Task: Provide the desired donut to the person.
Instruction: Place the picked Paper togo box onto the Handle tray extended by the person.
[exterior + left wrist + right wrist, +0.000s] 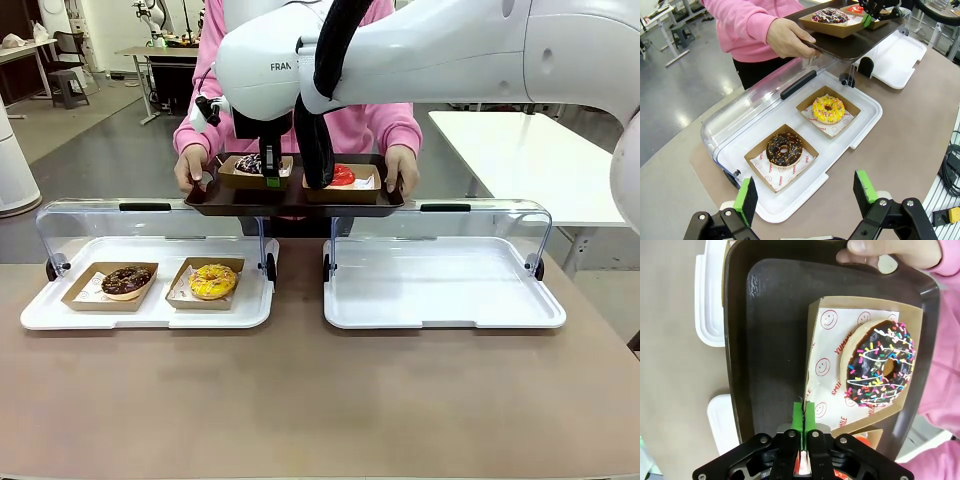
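Observation:
The person (352,128) in a pink hoodie holds a dark serving tray (295,202) with both hands at the far side. On it sit a chocolate donut with white icing and coloured sprinkles (880,369) in a brown paper tray (827,315), and a red donut (342,175) in another. My right gripper (804,412) is shut on the side wall of the sprinkled donut's paper tray, which rests on the serving tray (770,340). My left gripper (807,192) stands open above the table's near edge, holding nothing.
The left white display tray (40,310) with its clear lid raised holds a chocolate donut (784,149) and a yellow donut (828,109) in paper trays. The right white display tray (445,300) has nothing in it. My right arm crosses over the middle.

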{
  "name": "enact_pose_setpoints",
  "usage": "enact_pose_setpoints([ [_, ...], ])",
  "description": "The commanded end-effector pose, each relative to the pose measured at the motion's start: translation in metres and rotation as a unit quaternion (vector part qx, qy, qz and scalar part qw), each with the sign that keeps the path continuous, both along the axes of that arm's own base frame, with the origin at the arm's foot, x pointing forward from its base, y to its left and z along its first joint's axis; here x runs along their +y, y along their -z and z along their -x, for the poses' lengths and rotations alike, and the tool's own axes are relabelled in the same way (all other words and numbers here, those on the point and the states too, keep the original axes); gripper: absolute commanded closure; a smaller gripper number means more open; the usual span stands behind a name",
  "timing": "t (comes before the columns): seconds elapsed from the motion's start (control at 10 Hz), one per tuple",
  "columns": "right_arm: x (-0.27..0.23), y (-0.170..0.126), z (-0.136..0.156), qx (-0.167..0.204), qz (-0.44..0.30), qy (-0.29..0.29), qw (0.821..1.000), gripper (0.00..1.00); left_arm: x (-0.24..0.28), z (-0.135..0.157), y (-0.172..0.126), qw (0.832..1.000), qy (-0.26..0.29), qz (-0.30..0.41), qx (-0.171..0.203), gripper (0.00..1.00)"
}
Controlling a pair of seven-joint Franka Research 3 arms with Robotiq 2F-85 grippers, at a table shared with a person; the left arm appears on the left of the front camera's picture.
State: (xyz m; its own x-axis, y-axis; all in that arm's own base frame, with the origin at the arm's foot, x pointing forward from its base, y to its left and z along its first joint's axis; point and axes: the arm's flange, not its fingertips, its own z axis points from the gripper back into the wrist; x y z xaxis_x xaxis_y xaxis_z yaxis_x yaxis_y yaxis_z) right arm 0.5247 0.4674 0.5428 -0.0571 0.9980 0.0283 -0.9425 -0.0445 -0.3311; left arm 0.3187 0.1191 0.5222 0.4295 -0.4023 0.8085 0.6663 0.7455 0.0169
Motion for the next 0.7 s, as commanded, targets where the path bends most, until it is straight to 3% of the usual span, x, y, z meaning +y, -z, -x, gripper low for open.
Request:
enact_pose_setpoints([
  [0.0, 0.002, -0.006, -0.007, -0.006, 0.012, -0.006, 1.0, 0.99, 0.002, 0.0, 0.001, 1.0, 0.002, 0.002, -0.002, 0.0],
  [0.1, 0.0, -0.006, -0.008, -0.002, 0.01, -0.007, 1.0, 0.39, 0.002, 0.0, 0.001, 1.0, 0.002, 0.002, -0.002, 0.0],
  [0.2, -0.003, -0.008, -0.007, -0.004, 0.006, -0.007, 1.0, 0.39, 0.002, 0.0, 0.001, 1.0, 0.002, 0.002, -0.002, 0.0],
  [0.3, -0.006, -0.012, -0.004, -0.006, 0.003, -0.008, 1.0, 0.0, 0.002, 0.0, 0.001, 1.0, 0.002, 0.002, -0.002, 0.0],
  [0.4, -0.009, -0.015, -0.003, -0.007, 0.0, -0.009, 1.0, 0.35, 0.002, 0.0, 0.001, 1.0, 0.002, 0.002, -0.002, 0.0],
  [0.5, -0.01, -0.016, -0.002, -0.007, -0.004, -0.011, 1.0, 0.0, 0.002, 0.0, 0.001, 1.0, 0.002, 0.002, -0.002, 0.0],
  [0.6, -0.01, -0.016, -0.002, -0.005, -0.004, -0.014, 1.0, 0.0, 0.002, 0.0, 0.001, 1.0, 0.002, 0.002, -0.002, 0.0],
])
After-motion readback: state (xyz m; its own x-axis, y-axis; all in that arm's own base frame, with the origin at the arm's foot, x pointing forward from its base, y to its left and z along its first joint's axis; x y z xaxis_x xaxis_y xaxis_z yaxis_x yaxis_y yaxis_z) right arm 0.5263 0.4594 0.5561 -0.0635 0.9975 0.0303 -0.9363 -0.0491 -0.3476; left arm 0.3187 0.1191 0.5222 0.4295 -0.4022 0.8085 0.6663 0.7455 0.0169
